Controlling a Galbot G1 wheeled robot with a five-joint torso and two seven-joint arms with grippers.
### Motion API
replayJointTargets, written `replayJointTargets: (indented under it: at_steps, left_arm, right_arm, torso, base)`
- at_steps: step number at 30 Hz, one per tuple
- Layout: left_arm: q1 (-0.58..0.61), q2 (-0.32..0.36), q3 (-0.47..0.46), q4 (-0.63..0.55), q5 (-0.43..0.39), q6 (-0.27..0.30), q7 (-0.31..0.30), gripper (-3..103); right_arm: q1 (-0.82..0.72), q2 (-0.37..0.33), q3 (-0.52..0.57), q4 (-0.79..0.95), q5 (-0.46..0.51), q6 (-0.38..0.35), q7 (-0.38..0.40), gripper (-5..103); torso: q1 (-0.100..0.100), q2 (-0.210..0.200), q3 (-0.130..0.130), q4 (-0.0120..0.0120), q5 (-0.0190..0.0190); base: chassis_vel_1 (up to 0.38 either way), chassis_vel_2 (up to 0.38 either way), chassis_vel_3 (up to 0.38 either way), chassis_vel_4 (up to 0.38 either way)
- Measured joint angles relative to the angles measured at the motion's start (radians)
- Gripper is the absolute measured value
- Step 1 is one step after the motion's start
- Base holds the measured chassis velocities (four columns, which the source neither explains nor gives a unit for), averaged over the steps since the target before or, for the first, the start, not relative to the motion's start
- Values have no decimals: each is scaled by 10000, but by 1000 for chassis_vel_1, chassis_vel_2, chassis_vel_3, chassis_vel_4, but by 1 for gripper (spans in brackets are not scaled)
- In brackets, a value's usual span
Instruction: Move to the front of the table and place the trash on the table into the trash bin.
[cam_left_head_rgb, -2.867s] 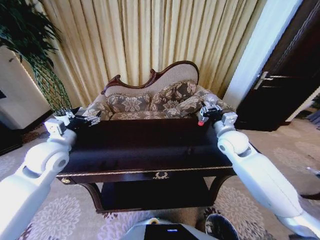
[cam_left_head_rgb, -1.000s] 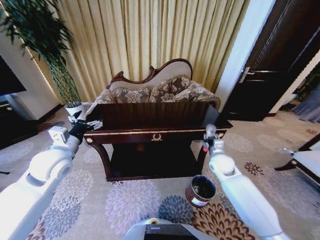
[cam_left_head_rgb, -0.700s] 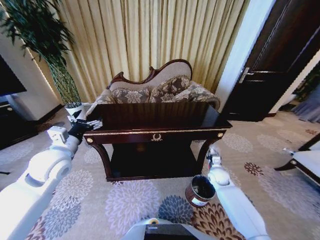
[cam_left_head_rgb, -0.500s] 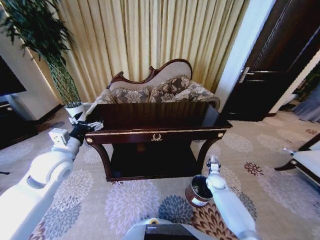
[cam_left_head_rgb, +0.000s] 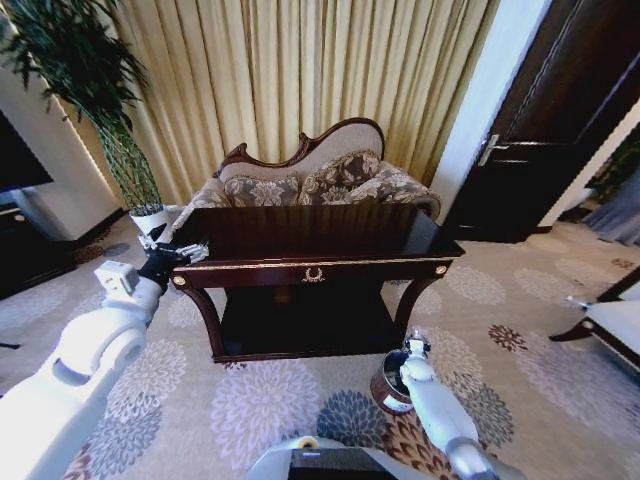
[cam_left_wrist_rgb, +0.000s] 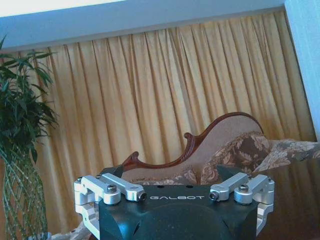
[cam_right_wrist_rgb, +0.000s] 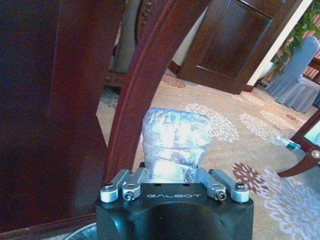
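Note:
The long dark table (cam_left_head_rgb: 310, 266) with gold trim stands ahead of me. The small brown trash bin (cam_left_head_rgb: 385, 384) sits on the carpet by the table's right front leg. My right gripper (cam_left_head_rgb: 415, 345) hangs low, just above the bin's rim. In the right wrist view this gripper (cam_right_wrist_rgb: 170, 174) is shut on a crumpled clear plastic bottle (cam_right_wrist_rgb: 175, 140), beside the curved table leg (cam_right_wrist_rgb: 145, 85). My left gripper (cam_left_head_rgb: 175, 256) is held up at the table's left end, well above the top. In the left wrist view the left gripper (cam_left_wrist_rgb: 175, 196) faces the curtain and sofa.
A carved sofa (cam_left_head_rgb: 310, 185) stands behind the table against gold curtains. A plant in a white pot (cam_left_head_rgb: 150, 215) and a black cabinet (cam_left_head_rgb: 20, 262) are at the left. A dark door (cam_left_head_rgb: 540, 150) and a chair (cam_left_head_rgb: 610, 322) are at the right. Patterned carpet lies all around.
The camera backed away from the table over the last three seconds. In that time my right arm came down with the bottle from table-edge height to the bin. The left arm barely moved.

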Motion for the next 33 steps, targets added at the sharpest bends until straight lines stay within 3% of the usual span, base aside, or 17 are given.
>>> replayJointTargets:
  at_steps: [1, 4, 8, 10, 12, 13, 16, 19, 27, 29, 32, 33]
  left_arm:
    - [0, 0, 0, 0, 0, 0, 0, 100]
    - [355, -14, -328, -125, 30, -178, 160, 100]
    - [424, -16, -358, -250, 30, -239, 162, 100]
    - [404, 5, -360, -386, 8, -258, 144, 100]
    - [397, 8, -360, -403, 4, -258, 140, 100]
    - [377, 18, -360, -478, -9, -260, 119, 100]
    - [406, 22, -382, -543, -16, -260, 109, 100]
    - [593, 19, -539, -695, -23, -260, 97, 100]
    - [950, -66, -816, -897, -29, -264, 6, 100]
    - [1050, -126, -919, -918, -33, -264, -52, 100]
    - [1070, -143, -957, -921, -47, -265, -72, 100]
    - [1090, -176, -1003, -923, -83, -264, -110, 100]
  right_arm:
    - [0, 0, 0, 0, 0, 0, 0, 30]
    - [-70, -44, -36, -9, 4, 363, 181, 46]
    - [-122, -55, -39, 52, 3, 457, 304, 57]
    - [-209, -70, -40, 239, 19, 459, 439, 68]
    - [-225, -77, -40, 272, 20, 459, 453, 68]
    - [-304, -115, -44, 412, 25, 459, 518, 79]
    - [-362, -147, -46, 520, 34, 459, 565, 84]
    - [-503, -208, -41, 894, 110, 415, 636, 98]
    - [-1001, -358, 116, 2832, -86, 353, 577, 100]
    - [-1695, -491, 533, 5487, 110, -439, -697, 100]
    - [-1963, -639, 543, 6410, 336, -743, -1034, 100]
    - [-2325, -847, 543, 7832, 649, -1234, -1458, 100]
  torso:
    - [0, 0, 0, 0, 0]
    - [-1, 1, 0, 0, 0]
    - [-1, 1, 0, 1, -1]
    - [-1, 1, 0, 0, 0]
    - [-1, 1, 0, 0, 0]
    - [-1, 1, 0, 0, 0]
    - [-1, 1, 0, -1, -1]
    - [-1, 1, 0, 0, 0]
    - [-1, 0, 0, 6, 1]
    - [-1, 0, 0, 0, -1]
    - [-1, 1, -1, 4, -3]
    - [-1, 1, -1, -4, -2]
  base:
    - [0, 0, 0, 0]
    - [0, 0, 0, 0]
    - [0, 0, 0, 0]
    - [0, 0, 0, 0]
    - [0, 0, 0, 0]
    - [0, 0, 0, 0]
    - [0, 0, 0, 0]
    - [0, 0, 0, 0]
    - [0, 0, 0, 0]
    - [0, 0, 0, 0]
    - [0, 0, 0, 0]
    - [0, 0, 0, 0]
